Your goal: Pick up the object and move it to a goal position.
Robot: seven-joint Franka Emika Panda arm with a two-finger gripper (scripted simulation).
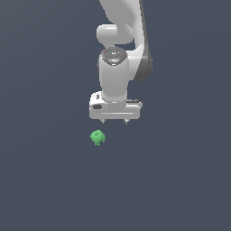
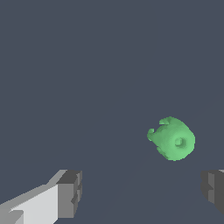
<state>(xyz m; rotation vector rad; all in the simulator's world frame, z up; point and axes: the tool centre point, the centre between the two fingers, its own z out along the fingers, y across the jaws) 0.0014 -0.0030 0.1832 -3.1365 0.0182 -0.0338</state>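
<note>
object (image 1: 97, 137) | small bright green knobbly blob | resting on dark surface | unheld

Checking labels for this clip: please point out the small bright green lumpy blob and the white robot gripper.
Small bright green lumpy blob (image 1: 97, 137): exterior view, middle of its body.
Same blob (image 2: 173, 139): wrist view, middle of its rounded body.
White robot gripper (image 1: 114, 122): exterior view, midway between the two fingertips, open.
</note>
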